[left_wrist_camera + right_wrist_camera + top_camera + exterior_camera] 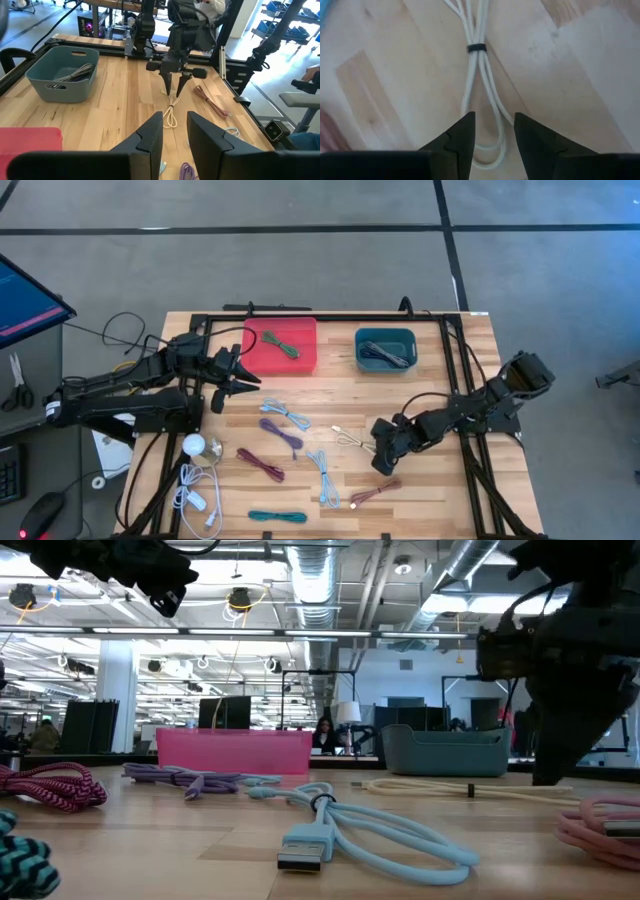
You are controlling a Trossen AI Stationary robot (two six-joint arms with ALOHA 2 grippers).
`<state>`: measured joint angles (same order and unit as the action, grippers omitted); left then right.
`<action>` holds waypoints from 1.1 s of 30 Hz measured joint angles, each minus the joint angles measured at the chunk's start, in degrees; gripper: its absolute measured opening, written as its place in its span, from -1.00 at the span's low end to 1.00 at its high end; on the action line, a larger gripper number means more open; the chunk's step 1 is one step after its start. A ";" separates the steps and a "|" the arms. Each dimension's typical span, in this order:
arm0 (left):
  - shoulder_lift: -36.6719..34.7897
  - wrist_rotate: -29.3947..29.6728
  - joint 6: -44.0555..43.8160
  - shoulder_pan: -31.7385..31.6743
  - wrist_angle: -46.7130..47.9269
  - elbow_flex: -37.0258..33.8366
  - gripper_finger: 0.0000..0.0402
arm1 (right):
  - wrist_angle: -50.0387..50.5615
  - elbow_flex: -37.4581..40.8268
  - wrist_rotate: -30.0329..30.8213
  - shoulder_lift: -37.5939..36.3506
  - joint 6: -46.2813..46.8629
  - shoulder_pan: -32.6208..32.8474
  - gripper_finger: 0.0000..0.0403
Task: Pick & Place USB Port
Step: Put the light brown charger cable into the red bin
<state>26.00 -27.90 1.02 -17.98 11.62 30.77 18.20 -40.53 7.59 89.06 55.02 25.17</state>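
Observation:
A cream-white USB cable point(478, 65), bundled with a black tie, lies flat on the wood table; it also shows in the high view point(350, 440) and the low view point(470, 788). My right gripper point(493, 135) is open and low over it. Its two fingers stand on either side of the cable's looped end. In the high view this gripper point(378, 450) is right of the table's middle. My left gripper point(248, 376) is open and hovers just near of the red bin point(300, 362).
The red bin holds a green cable point(283, 345); a teal bin point(385, 335) at the far side holds grey cables. Light blue point(285, 415), purple point(280, 432), maroon point(262, 465), pink point(375, 493) and teal point(277, 517) cables lie across the near half. A white charger point(195, 490) lies near left.

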 joint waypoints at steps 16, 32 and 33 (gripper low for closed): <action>-0.02 0.00 0.00 0.00 0.02 0.00 -0.56 | -3.04 -1.02 -3.10 5.62 -2.29 -0.34 -0.73; -0.01 -0.01 0.00 0.01 0.01 0.01 -0.56 | -3.85 -0.90 3.15 -4.70 -13.15 -4.11 -1.00; -0.02 -0.02 0.00 0.00 0.00 0.00 -0.57 | -3.84 -0.90 3.92 -5.70 -14.04 -4.56 -1.00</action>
<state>25.98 -27.92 1.02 -17.98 11.62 30.77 14.37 -41.43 11.51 83.37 40.98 20.61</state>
